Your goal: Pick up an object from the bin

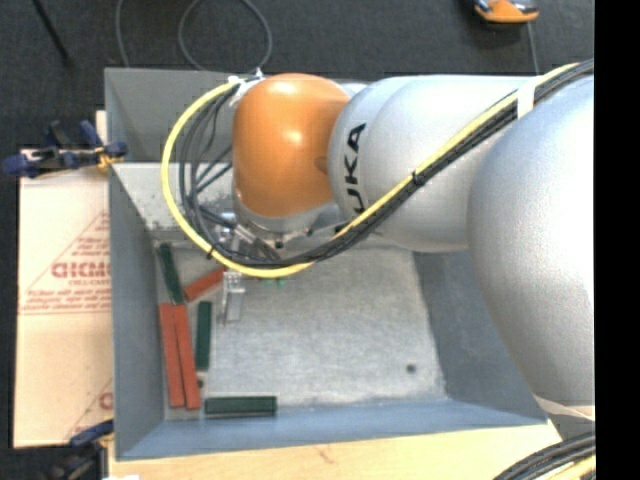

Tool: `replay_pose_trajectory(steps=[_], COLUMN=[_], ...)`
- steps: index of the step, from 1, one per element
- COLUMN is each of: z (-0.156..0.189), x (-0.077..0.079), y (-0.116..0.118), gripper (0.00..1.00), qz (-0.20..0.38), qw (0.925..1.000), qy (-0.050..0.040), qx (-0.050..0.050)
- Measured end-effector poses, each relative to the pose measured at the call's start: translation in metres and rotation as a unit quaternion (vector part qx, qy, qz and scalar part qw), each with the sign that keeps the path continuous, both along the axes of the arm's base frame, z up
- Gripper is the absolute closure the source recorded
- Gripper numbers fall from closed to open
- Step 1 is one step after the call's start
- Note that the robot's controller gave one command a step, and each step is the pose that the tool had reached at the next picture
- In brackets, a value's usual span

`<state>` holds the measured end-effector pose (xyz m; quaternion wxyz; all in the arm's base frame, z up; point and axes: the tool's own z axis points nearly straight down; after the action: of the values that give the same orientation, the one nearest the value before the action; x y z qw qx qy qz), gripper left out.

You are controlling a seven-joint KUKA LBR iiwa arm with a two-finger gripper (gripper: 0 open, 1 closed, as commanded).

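Tool (232, 298) low in grey bin (136, 318), left half; opening can't tell, nothing seen held. Short orange stick (203, 285) just left of tool, long axis slanting up-right toward it. Green stick (204, 334) below-left, lying lengthwise

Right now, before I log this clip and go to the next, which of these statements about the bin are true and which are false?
1. Two long orange-red bars lie side by side near the wall of the bin at the view's left. True.
2. A dark green bar lies flat along the near wall. True.
3. The gripper hangs over the bin's right half. False: it is in the left half, beside a short tilted orange-red stick.
4. A blue ball lies in the bin. False: the loose things are orange-red and dark green bars and sticks.
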<state>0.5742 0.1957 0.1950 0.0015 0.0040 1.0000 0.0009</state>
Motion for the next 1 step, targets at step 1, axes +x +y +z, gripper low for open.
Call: replay_pose_trajectory(steps=[1], z=[-0.1257], x=[0.0165], y=[0.0392], gripper=[0.0], qz=[0.126], qw=[0.992], qy=[0.0008], qx=[-0.001])
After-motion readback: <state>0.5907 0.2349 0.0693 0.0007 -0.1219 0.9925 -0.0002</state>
